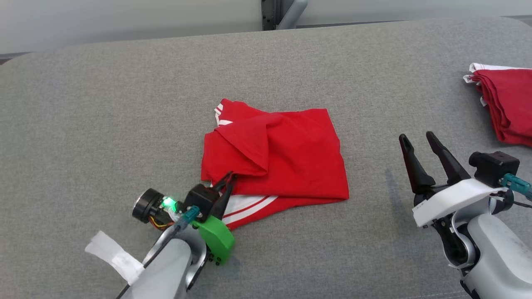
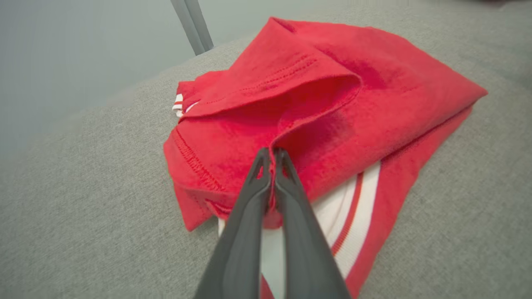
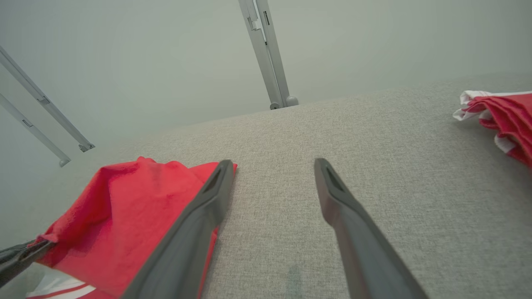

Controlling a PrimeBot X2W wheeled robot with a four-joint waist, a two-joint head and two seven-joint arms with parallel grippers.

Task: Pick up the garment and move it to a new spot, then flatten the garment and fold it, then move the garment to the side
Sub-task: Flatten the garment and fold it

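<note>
Garment [image 1: 291, 158], red, white-striped, pinched by left gripper [image 2: 273, 154]

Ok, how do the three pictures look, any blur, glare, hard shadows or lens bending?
Head view: soft even light, sharp, just a faint shadow beside the right gripper, a green lamp glowing near the left gripper. Left wrist view: garment sharp by the fingers, wall a flat haze. Right wrist view: posts lean apart, wide-angle distortion; no glare.
</note>
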